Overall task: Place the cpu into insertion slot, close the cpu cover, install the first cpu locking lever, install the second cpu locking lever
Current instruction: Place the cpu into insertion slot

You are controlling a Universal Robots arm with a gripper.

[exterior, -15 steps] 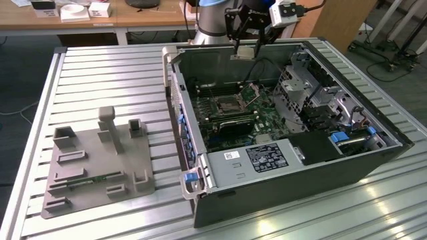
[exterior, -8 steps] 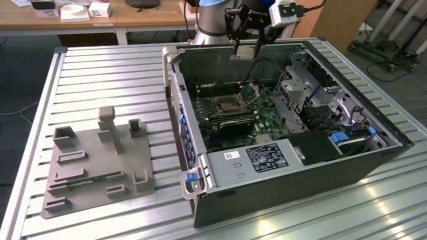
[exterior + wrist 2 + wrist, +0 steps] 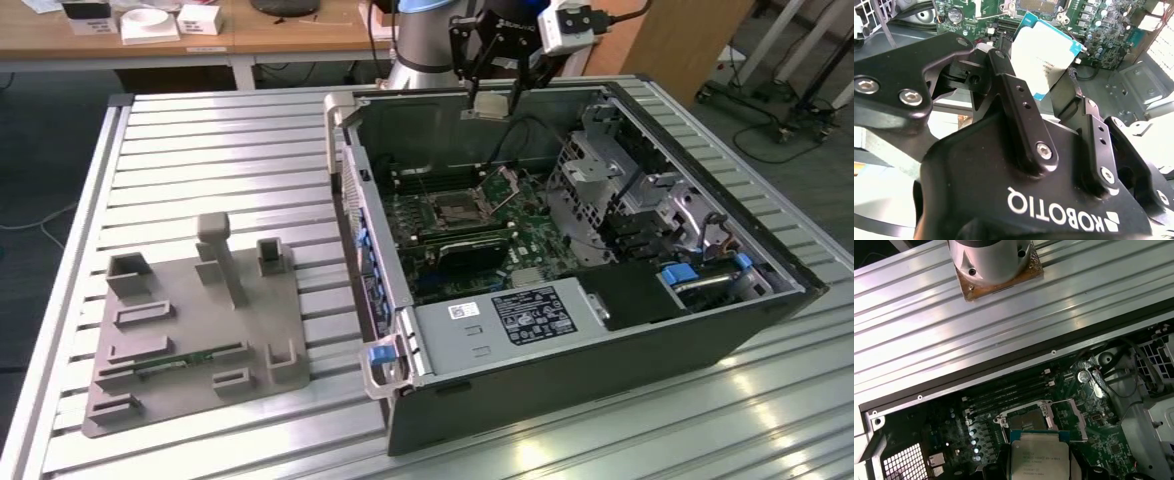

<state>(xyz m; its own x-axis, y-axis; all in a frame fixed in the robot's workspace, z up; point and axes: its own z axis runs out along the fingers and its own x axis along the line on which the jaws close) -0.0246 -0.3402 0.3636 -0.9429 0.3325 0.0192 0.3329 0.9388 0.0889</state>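
**Component count and status**

- One black two-finger gripper (image 3: pixel 497 92) on the single arm. Both black fingers (image 3: pixel 1021 112) are pressed against opposite edges of the part, so the jaws pinch it.
- One small flat square cpu with a dull silver-grey metal top and green border (image 3: pixel 490 107). It is held in the air near the case's far wall, well apart from the socket. The second wrist view shows it between the fingers (image 3: pixel 1046 52); the first wrist view shows it over the board (image 3: pixel 1040 457).
- One open dark tower computer case (image 3: pixel 747 320) lying on its side on the one ribbed aluminium table (image 3: pixel 227 150).
- One green motherboard (image 3: pixel 534 225) inside the case.
- One square cpu socket (image 3: pixel 451 211), uncovered and unoccupied.
- One thin silvery metal cpu cover (image 3: pixel 505 183) with an open centre window, raised and tilted just beside the socket on the exterior view's right.
- One grey box with a white label (image 3: pixel 514 315) near the case's front.
- One grey moulded fixture plate (image 3: pixel 200 330) on the table, at the exterior view's left of the case.
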